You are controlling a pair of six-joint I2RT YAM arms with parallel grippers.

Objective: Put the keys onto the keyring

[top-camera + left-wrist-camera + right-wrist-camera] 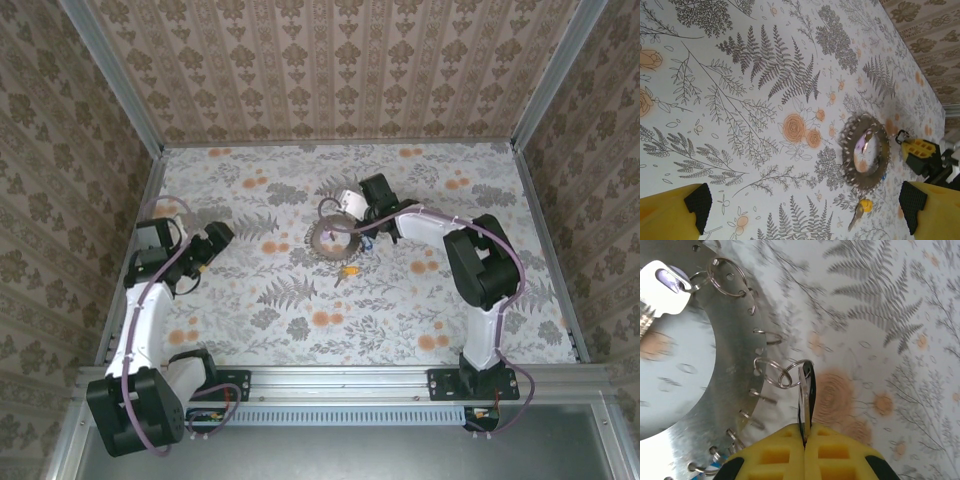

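Note:
The keyring (335, 240) is a flat grey hoop with a toothed rim, lying mid-table; it also appears in the left wrist view (865, 157) and the right wrist view (715, 365). My right gripper (805, 432) is shut on the key (806, 390), a thin black-headed one held edge-on just beside the hoop's rim. The key's small wire ring (796, 371) crosses a wire ring on the rim; I cannot tell whether they are linked. My left gripper (215, 240) hovers open and empty at the table's left, its fingers (700, 205) well apart.
A silver key (662, 287) hangs inside the hoop. A yellow tag (866, 205) with a short metal blade lies at the hoop's near side, and a blue clip (710, 472) sits on the rim. Patterned walls (330, 70) enclose the flowered table (300, 310).

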